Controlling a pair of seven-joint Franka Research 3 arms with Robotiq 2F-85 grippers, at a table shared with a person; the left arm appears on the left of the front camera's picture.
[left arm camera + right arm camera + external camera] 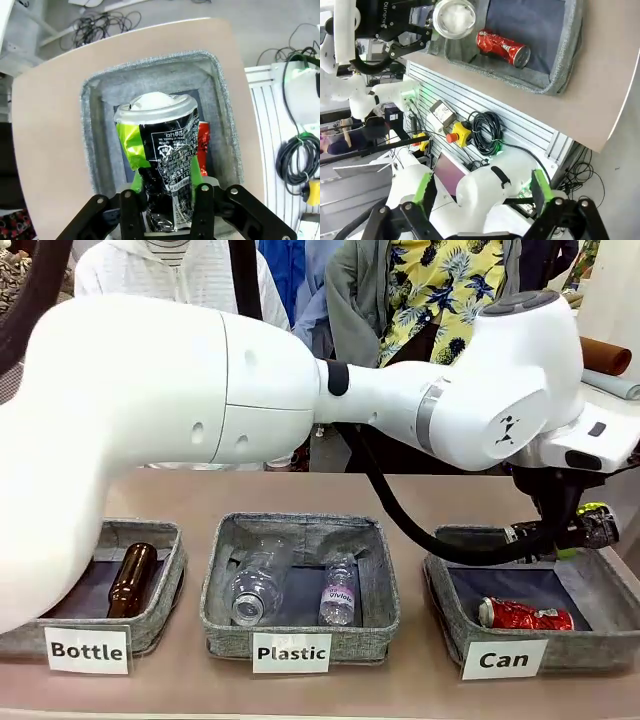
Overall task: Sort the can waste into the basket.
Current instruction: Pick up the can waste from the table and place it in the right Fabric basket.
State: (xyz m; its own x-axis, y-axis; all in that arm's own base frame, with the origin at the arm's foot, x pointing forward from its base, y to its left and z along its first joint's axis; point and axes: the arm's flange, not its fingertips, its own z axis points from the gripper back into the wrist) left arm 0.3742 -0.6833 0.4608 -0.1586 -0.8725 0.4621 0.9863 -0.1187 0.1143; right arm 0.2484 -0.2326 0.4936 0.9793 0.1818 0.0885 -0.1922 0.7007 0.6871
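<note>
The left pincer [167, 197] is clamped on the black can [160, 150], holding it upright above the Can basket [92, 150]; the can's lower end is hidden between the fingers. In the front view the left arm blocks most of the scene, and the pincer [585, 530] over the basket's [455, 625] far right corner is partly cut off, the can there discernible. The red can [525, 615] lies on its side on the basket floor near the front wall; from the left wrist only a red sliver [203, 142] shows behind the black can. The right pincer [482, 192] stands apart, holding nothing, off the tabletop [620, 65].
</note>
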